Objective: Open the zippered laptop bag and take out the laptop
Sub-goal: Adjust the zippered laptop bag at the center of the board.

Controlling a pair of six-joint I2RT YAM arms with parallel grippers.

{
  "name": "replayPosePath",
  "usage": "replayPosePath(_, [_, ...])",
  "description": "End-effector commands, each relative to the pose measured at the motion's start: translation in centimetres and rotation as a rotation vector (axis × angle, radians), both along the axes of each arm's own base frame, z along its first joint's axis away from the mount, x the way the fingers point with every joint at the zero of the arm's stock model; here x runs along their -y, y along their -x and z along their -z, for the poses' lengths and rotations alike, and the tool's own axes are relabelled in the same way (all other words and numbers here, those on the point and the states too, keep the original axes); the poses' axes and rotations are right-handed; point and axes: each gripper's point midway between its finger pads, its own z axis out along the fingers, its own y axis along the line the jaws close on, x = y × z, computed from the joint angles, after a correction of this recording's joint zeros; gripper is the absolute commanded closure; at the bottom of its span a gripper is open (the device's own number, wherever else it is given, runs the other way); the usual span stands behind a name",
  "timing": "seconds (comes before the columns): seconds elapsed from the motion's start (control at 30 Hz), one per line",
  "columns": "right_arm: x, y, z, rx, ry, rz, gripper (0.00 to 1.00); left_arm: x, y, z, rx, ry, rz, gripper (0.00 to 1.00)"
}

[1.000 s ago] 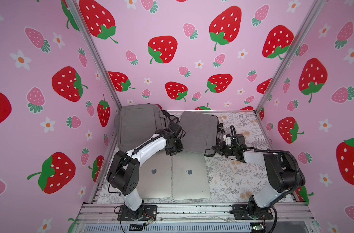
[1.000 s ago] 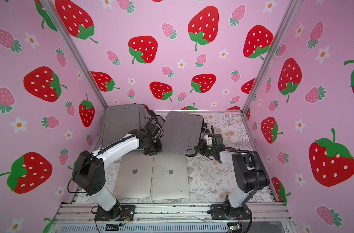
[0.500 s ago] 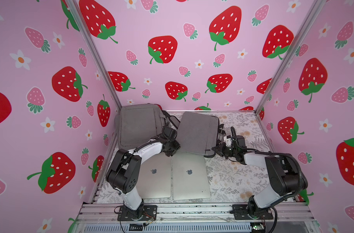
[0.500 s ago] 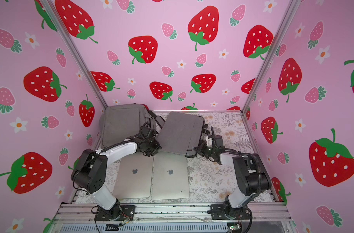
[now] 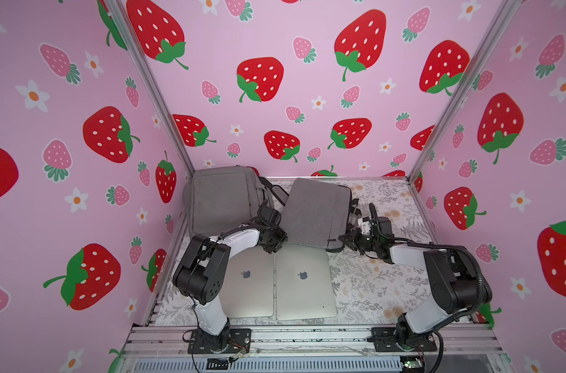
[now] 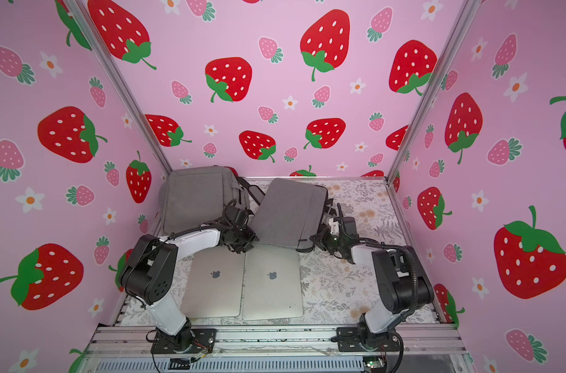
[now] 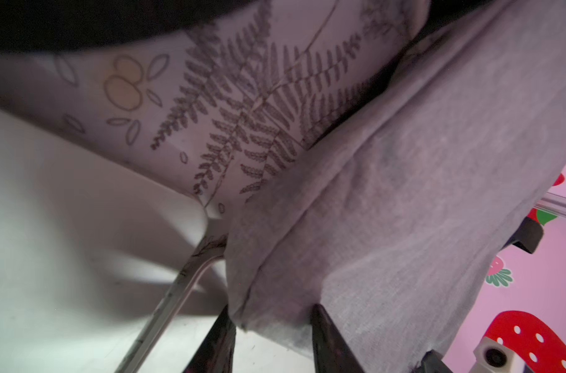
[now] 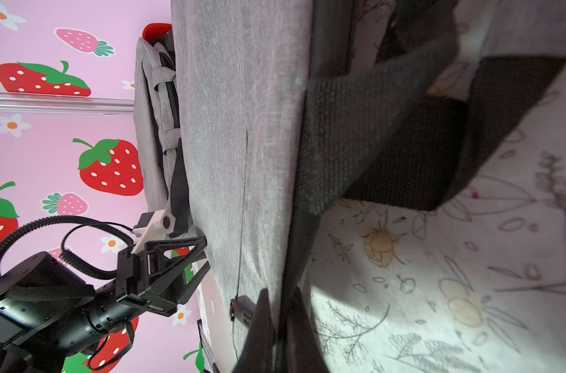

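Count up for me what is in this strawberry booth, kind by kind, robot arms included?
Silver laptops, closed, lying side by side: 2
Grey backpack: 1
Grey laptop bag: 1
Robot arms: 2
Total: 6

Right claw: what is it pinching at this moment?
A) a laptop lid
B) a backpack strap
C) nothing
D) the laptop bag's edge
D: in the right wrist view the right claw is shut on the dark side edge of the grey laptop bag.
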Motion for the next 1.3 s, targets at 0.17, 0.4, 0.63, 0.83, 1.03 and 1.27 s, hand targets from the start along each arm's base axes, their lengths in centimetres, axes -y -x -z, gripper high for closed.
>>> replayPosePath(0.17, [-0.7, 0.2, -2.3, 0.032, -0.051, -0.019, 1.0, -1.5, -0.1, 0.5, -0.009, -0.008, -0.054, 0.59])
replayPosePath(0.4, [-0.8, 0.8, -2.2, 0.018, -0.078, -0.02, 1.0, -0.3, -3.2, -1.8, 0.064, 0.039, -0.027, 0.87])
replayPosePath(0.63, [-1.8, 1.8, -3.9, 0.043, -0.089, -0.021, 1.0, 0.4, -5.7, -5.3, 0.151, 0.047, 0.041, 1.0])
replayPosePath(0.83, [-3.2, 3.2, -6.4, 0.104, -0.07, 0.035, 1.0, 1.9, -8.9, -8.3, 0.234, 0.059, 0.147, 1.0])
replayPosePath(1.03, [-5.3, 3.7, -7.7, 0.142, -0.067, 0.058, 1.0, 4.5, -12.4, -9.8, 0.285, 0.088, 0.278, 1.0])
replayPosePath(1.27, [-7.4, 1.9, -7.9, 0.144, -0.109, 0.184, 1.0, 6.9, -14.8, -7.9, 0.276, 0.139, 0.36, 1.0])
